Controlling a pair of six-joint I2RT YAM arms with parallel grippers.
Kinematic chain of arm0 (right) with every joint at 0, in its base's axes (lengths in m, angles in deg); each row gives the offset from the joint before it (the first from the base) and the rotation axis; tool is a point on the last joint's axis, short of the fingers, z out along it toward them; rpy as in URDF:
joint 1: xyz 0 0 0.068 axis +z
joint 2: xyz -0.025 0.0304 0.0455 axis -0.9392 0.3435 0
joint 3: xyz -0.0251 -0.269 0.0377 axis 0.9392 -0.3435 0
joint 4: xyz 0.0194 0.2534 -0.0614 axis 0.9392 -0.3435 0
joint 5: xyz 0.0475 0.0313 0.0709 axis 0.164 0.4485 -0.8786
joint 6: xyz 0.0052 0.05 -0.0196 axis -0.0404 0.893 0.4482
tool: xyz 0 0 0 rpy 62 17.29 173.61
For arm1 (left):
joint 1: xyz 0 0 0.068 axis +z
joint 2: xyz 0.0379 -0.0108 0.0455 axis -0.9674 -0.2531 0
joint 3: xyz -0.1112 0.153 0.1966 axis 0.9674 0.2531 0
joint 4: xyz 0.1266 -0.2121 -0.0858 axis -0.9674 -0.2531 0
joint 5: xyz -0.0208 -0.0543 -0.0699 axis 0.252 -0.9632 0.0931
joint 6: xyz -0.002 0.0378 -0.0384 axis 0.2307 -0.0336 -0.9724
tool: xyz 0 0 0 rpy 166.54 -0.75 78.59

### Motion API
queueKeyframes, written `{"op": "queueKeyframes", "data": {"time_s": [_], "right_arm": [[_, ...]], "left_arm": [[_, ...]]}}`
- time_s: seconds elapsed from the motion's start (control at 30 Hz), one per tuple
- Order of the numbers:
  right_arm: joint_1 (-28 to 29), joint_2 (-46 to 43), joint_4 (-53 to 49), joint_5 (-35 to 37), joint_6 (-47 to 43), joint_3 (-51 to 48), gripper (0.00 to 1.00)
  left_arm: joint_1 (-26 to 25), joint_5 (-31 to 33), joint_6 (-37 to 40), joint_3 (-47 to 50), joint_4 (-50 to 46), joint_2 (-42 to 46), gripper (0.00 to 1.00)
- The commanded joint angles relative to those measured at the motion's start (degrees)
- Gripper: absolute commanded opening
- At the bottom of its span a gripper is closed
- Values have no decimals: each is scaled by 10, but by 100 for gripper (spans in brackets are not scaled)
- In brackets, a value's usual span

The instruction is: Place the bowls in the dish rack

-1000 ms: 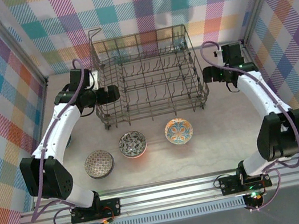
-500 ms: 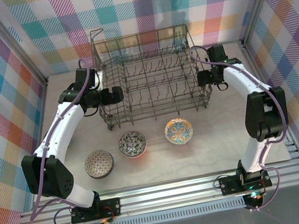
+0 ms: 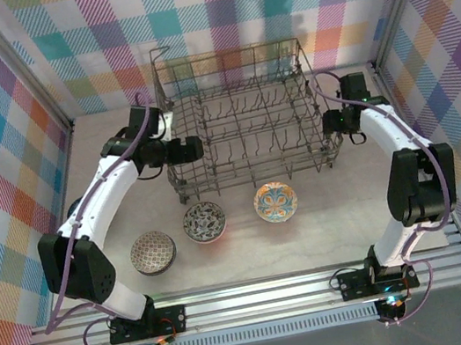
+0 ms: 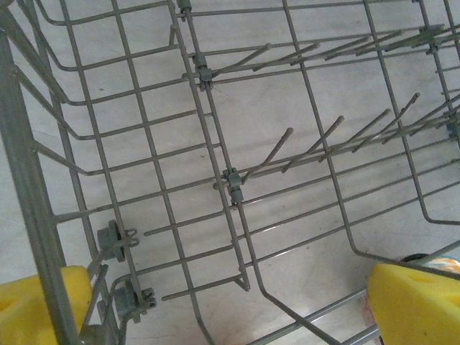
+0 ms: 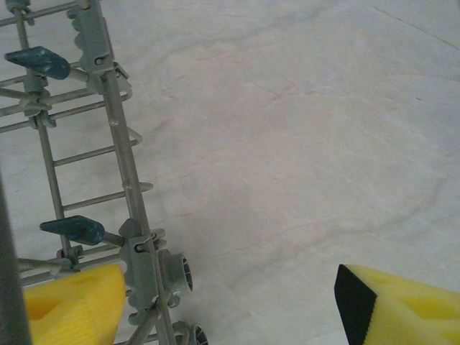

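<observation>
Top view looks steeply down from the near side — both wrist views sit close against the dish rack [image 3: 251,164].

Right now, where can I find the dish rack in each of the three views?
Top external: the dish rack stands at the centre back of the table.
Left wrist: the dish rack spreads its wires across the whole picture.
Right wrist: the dish rack runs down the left side.
Shared landmark: the pale table under the rack.

No readable txt, labels, brands or nos. on dish rack [image 3: 243,117] or bowls [image 3: 204,221].
</observation>
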Motion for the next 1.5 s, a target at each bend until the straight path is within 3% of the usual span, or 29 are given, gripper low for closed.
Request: {"op": "queueKeyframes", "data": {"time_s": [0.0, 0.57, 0.8, 1.03, 1.27, 1.47], "right_arm": [[-42, -21, -13, 16, 12, -2, 77], [-136, -31, -34, 6, 15, -3, 78], [-156, -34, -53, -10, 5, 30, 84], [-155, -147, -45, -116, 34, 1, 97], [-153, -231, -113, -182, 41, -47, 98], [-150, -288, -118, -191, 55, -138, 97]], "left_arm": [[-15, -18, -13, -10, 15, -8, 98], [-87, -23, -26, -25, 22, -37, 97], [-123, -18, -46, -37, 20, -42, 97], [-161, -17, -102, -59, 15, -63, 93], [-199, -8, -132, -71, 31, -73, 93], [-231, -1, -160, -88, 43, -89, 93]]}}
